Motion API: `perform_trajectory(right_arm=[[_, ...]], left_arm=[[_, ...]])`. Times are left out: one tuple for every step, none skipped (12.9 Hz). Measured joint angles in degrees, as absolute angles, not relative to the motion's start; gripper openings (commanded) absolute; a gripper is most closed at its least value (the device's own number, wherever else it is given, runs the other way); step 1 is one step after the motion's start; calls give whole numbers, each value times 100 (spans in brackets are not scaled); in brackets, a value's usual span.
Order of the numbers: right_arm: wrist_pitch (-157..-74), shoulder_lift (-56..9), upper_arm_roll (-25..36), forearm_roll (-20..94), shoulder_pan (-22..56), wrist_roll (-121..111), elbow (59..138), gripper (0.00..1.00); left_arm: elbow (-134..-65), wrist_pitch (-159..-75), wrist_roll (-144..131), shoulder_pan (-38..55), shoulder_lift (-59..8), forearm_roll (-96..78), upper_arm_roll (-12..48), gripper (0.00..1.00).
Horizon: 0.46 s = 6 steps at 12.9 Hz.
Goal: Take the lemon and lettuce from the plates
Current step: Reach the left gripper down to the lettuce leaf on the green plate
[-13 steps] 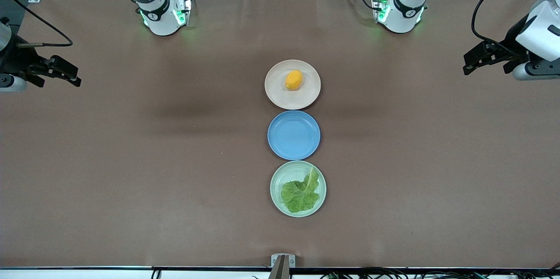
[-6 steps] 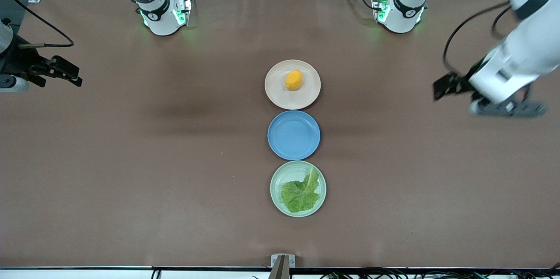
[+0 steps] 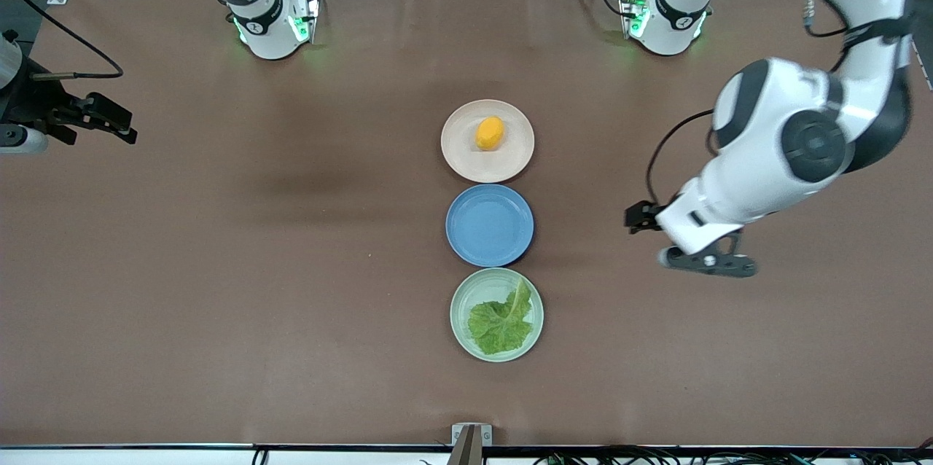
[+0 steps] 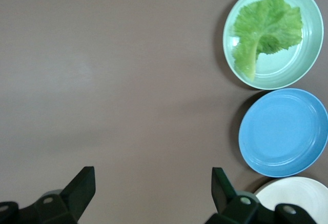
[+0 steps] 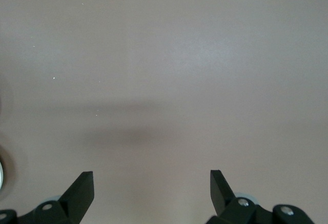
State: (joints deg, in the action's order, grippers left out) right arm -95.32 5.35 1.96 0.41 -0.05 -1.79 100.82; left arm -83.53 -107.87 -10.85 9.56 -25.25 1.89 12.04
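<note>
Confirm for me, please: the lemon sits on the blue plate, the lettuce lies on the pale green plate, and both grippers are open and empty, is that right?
Not quite: the lemon sits on the beige-pink plate, as the front view shows. The blue plate holds nothing. The rest stands: the lettuce lies on the pale green plate, and the left gripper and right gripper are open and empty.

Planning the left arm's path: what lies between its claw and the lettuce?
Only bare table lies between the left claw and the lettuce; front view.
</note>
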Motion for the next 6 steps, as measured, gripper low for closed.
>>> perform_trajectory(right_arm=[[-9532, 537, 197, 41, -5, -178, 10065, 100], [-9532, 538, 199, 41, -5, -178, 10048, 100], [-9532, 538, 199, 41, -5, -178, 10036, 100], [-9532, 538, 199, 41, -5, -178, 10032, 100], [-9532, 538, 199, 41, -5, -178, 10028, 100], [-9532, 538, 199, 41, -5, -178, 10025, 100]], left_arm=[[-8288, -10842, -1127, 1093, -2685, 357, 1202, 100], [-8194, -10870, -1145, 1212, -2860, 468, 1200, 100], [-8082, -10926, -1146, 1322, -3051, 518, 1199, 100], [-7988, -11084, -1146, 1426, -3249, 543, 1193, 100], [-7932, -11315, -1146, 1511, -3440, 551, 1189, 100], [-7904, -11585, -1146, 1574, -3623, 553, 1187, 100]])
